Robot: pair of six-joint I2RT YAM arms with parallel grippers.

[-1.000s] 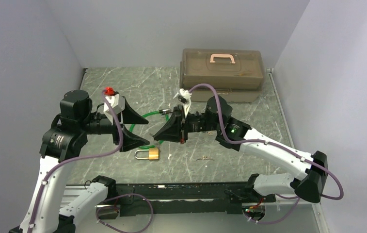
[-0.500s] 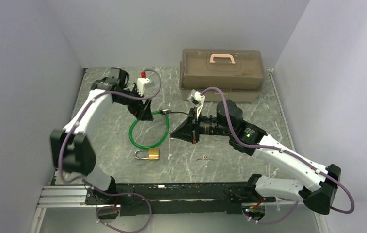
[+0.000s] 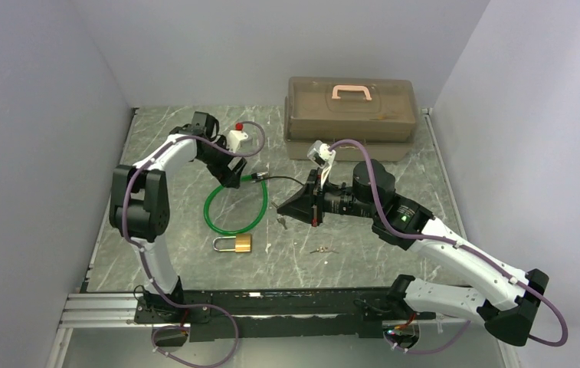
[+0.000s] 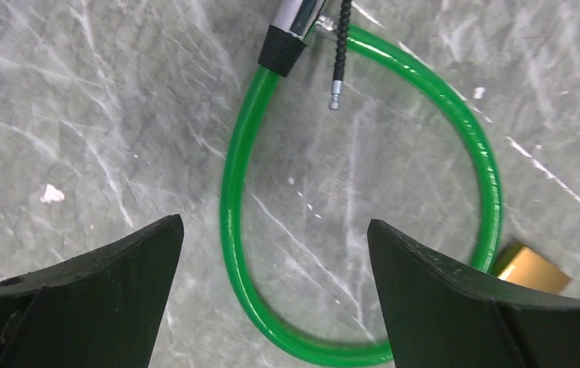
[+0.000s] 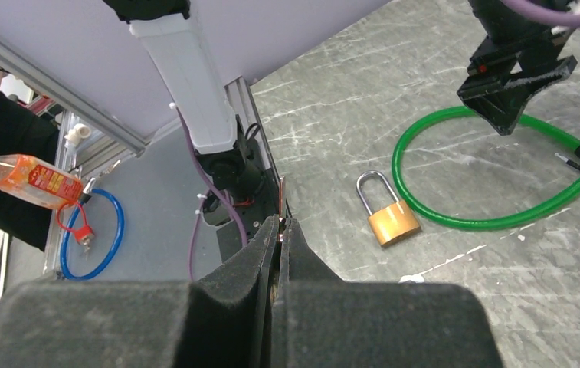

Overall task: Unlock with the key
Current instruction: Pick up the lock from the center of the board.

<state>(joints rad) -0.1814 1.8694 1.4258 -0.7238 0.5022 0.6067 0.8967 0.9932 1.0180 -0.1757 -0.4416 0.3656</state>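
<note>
Barely started tbh: key bunch [image 3: 319, 250] lies ungripped on the table [image 3: 394, 253], near the shut-looking brass padlock [image 3: 234, 244]. Left gripper [image 3: 229, 178] gapes over the green cable lock [image 3: 234, 207]; right gripper [image 3: 280, 211] is clamped tight, holding a key from another bunch.

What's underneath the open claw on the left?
The green cable loop lies on the table below the left gripper, with its metal end. Only a corner of the padlock shows; a finger hides the rest.
</note>
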